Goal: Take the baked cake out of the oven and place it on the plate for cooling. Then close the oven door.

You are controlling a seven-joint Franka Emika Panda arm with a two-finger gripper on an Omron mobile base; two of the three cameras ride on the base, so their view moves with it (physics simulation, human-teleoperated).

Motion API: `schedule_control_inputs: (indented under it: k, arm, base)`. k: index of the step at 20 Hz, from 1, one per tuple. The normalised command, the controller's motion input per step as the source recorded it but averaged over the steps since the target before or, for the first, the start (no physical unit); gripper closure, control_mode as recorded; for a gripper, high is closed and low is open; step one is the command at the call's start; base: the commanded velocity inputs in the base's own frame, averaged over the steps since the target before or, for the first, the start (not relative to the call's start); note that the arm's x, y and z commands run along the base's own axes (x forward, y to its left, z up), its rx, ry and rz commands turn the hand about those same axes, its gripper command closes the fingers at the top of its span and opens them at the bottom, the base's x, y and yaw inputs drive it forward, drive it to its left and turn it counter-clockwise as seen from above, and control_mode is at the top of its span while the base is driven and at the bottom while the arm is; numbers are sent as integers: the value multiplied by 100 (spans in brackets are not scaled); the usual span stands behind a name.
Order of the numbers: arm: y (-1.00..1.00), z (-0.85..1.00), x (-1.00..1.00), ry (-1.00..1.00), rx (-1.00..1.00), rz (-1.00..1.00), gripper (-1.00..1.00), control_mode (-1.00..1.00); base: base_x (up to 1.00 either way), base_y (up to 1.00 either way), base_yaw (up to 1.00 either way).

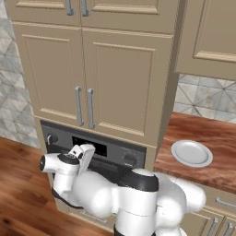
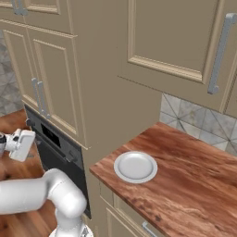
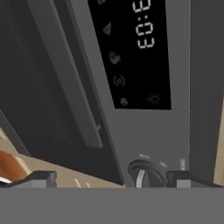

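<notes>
Dark grey metal fronts the built-in oven [image 1: 99,154], set under tall beige cabinet doors [image 1: 87,78], with its black digital display [image 3: 135,48] reading in pale digits and a round dark knob [image 3: 142,173] below it in the hand view. The robot's white-and-dark two-finger tool [image 3: 111,178] hangs close before that control panel, rolled to one side, its jaws spread wide and holding nothing. Beside the panel in the hand view, a long grey bar handle [image 3: 81,100] runs along the edge of the dark oven door [image 3: 39,87]; whether the door is ajar I cannot tell for sure. The small white cake with its red dot is hidden from all three cameras, presumably inside the oven. The round white-grey plate with a raised rim [image 2: 135,166] sits bare on the reddish wooden desk [image 2: 194,176], just right of the oven column.

The step in hand looks like getting hold of the handle to pull the door down. To do it well, the tool should shift off the knob and display, square its jaws across the bar near its middle, close firmly, then pull outward and downward along the door's hinge arc, not straight back.
</notes>
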Motion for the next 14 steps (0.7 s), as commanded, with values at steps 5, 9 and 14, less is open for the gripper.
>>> schedule_control_inputs:
  k: [5, 9, 14]
  arm:
    - [-24, -33, 20, -6, -8, 7, -100, -100]
    - [-23, -31, 6, -6, -9, 6, -100, -100]
    - [-9, -19, 10, -3, -8, 6, -100, -100]
  base:
    - [0, 0, 0]
    - [0, 0, 0]
    - [0, 0, 0]
